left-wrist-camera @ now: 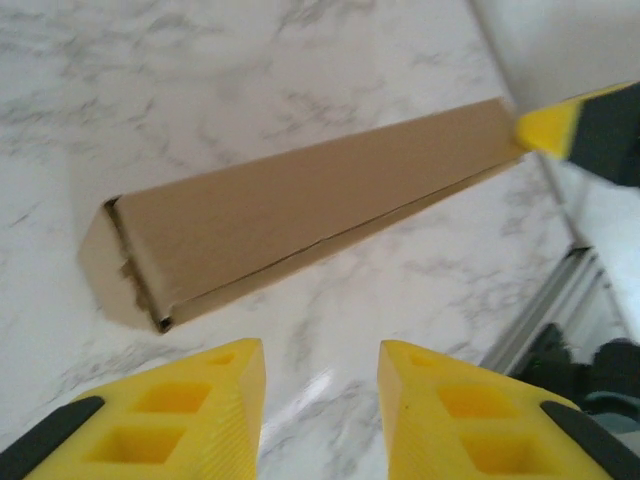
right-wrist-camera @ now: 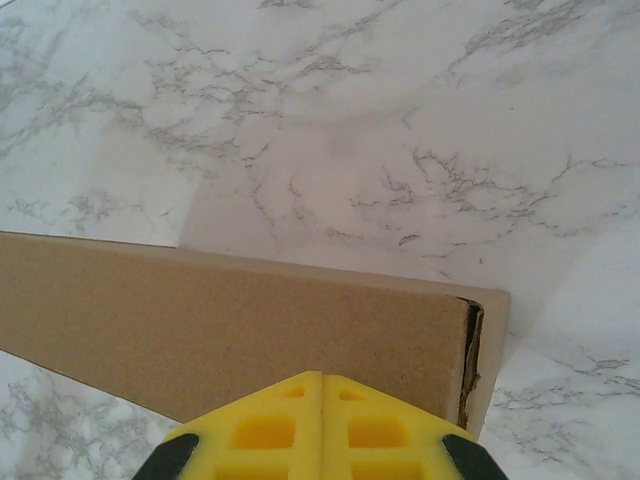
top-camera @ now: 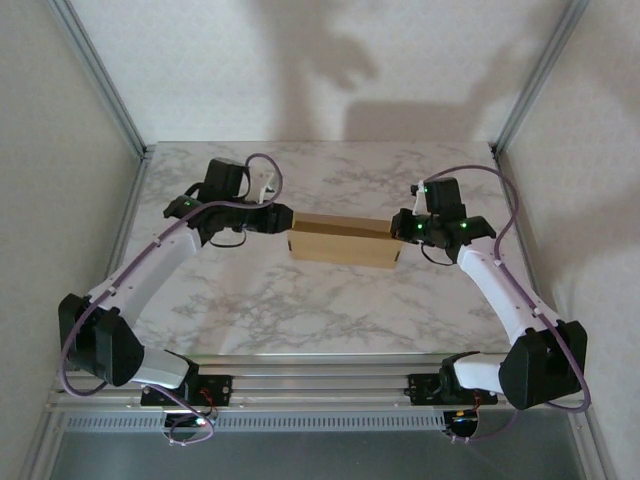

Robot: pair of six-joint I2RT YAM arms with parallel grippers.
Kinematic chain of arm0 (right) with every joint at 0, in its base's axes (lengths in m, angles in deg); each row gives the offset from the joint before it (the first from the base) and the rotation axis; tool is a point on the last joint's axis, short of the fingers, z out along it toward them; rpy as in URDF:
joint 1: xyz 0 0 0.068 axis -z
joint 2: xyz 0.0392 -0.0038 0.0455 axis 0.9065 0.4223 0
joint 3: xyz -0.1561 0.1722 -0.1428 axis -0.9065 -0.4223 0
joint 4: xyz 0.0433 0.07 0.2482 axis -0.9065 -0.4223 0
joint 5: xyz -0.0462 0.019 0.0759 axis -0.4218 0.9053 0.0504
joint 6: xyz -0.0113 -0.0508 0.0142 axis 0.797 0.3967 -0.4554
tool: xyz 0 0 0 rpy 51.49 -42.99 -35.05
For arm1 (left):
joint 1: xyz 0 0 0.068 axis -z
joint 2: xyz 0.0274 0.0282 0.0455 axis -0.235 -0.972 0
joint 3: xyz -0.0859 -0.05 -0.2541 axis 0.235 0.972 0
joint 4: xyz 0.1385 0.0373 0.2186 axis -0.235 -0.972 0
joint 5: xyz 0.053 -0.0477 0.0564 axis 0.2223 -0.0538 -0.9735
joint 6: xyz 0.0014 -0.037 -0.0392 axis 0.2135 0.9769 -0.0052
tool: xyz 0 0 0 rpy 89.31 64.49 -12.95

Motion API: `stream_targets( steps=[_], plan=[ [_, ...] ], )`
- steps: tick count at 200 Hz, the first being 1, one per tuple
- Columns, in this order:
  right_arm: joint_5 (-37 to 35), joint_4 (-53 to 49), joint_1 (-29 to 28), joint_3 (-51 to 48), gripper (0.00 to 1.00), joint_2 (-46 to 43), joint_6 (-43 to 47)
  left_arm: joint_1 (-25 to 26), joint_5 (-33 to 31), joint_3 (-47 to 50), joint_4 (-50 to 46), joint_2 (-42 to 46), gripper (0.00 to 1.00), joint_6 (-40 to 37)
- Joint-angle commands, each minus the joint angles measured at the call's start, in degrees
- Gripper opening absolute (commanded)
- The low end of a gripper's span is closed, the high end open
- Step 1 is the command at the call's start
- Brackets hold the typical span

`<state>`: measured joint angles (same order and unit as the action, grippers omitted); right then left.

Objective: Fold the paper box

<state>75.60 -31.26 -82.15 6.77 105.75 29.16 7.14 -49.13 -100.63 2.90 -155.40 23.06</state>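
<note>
Brown paper box (top-camera: 342, 240) | lies between left hand (left-wrist-camera: 320, 352) and right hand (right-wrist-camera: 322, 388)

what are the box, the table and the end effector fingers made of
Box: thin brown cardboard, matte; rough fibrous cut edge at its end.
Table: white with grey veins, slightly glossy; marble or a marble-look laminate, cannot tell which.
Fingers: yellow, ribbed with square hollows, probably moulded or printed plastic.

A robotics lab cell: marble-patterned counter (top-camera: 300, 310) boxed in by white panels (top-camera: 50, 150) and aluminium frame posts (top-camera: 100, 75), with a cabled left arm (top-camera: 150, 262) and right arm (top-camera: 500, 285) bolted to an aluminium rail (top-camera: 320, 385) at its near edge.
</note>
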Motion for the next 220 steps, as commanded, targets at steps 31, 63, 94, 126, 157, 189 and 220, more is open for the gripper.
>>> stream_targets(
  steps=[31,63,94,126,157,189,220],
  plan=[
    [1.16,0.38,-0.03,-4.34,0.02,-0.68,-0.79,-0.56,5.09,1.15,12.58,-3.7,0.37,6.55],
    [1.15,0.29,-0.01,-4.76,0.02,-0.83,-0.53,-0.53,3.36,1.57,14.64,-7.21,0.37,6.11],
    [1.24,0.2,-0.06,-4.94,0.02,-0.64,-0.29,-0.52,2.25,2.6,15.04,-9.64,0.37,5.12],
    [0.48,-0.78,-0.02,-4.85,0.02,-0.25,0.19,-0.52,0.74,5.02,14.51,-9.58,0.36,4.02],
    [-1.39,-1.29,-0.03,-5.53,0.02,0.28,0.44,-0.52,-1.12,8.47,13.94,-8.98,0.36,2.7],
    [-3.8,-2.26,-0.06,-6.3,0.01,0.88,0.74,-0.52,-4.01,11.48,14.03,-8.55,0.35,1.53],
    [-8.36,-4.61,-0.03,-6.44,0.0,1.82,1.68,-0.52,-7.86,12.93,13.11,-8.79,0.34,0.31]
  ],
)
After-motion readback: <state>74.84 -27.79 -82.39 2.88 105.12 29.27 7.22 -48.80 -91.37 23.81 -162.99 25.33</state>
